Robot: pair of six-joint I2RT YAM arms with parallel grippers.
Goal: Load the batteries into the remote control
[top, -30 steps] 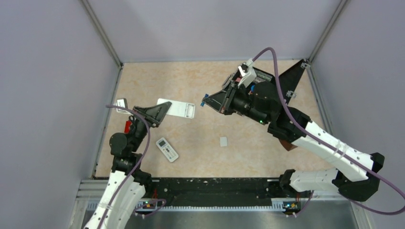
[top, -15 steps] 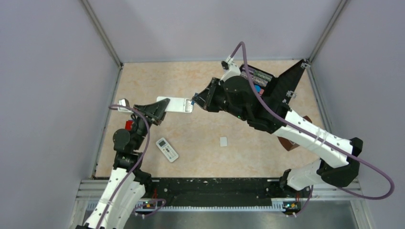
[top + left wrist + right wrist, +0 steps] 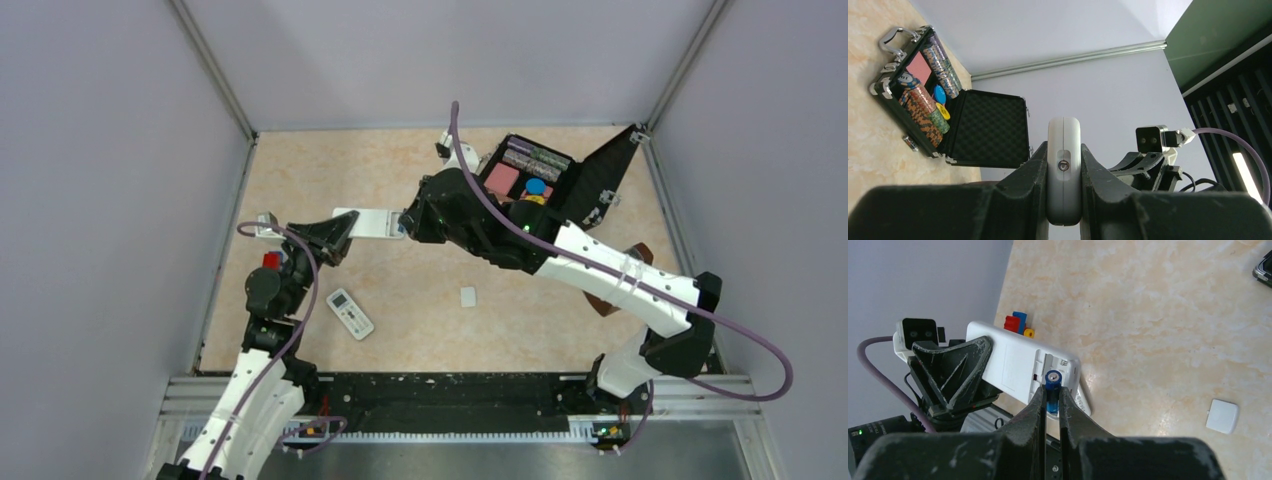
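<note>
The remote control (image 3: 372, 222) is held off the table by one end, plain white back up, with my left gripper (image 3: 337, 233) shut on it. In the left wrist view its narrow end (image 3: 1064, 165) is squeezed between the two fingers of the left gripper (image 3: 1064, 172). My right gripper (image 3: 1052, 392) is shut on a blue battery (image 3: 1052, 382). The battery's tip is at the open battery bay (image 3: 1060, 365) at the remote's free end. In the top view the right gripper (image 3: 405, 222) meets that end.
A small white-faced remote (image 3: 350, 313) and a white battery cover (image 3: 468, 296) lie on the table. An open black case (image 3: 585, 180) of chips stands at the back right. Coloured blocks (image 3: 1018, 324) sit by the left wall.
My right arm moved a little left and down, carrying the battery from close by to the remote's open end. The left arm shifted slightly, still holding the remote.
</note>
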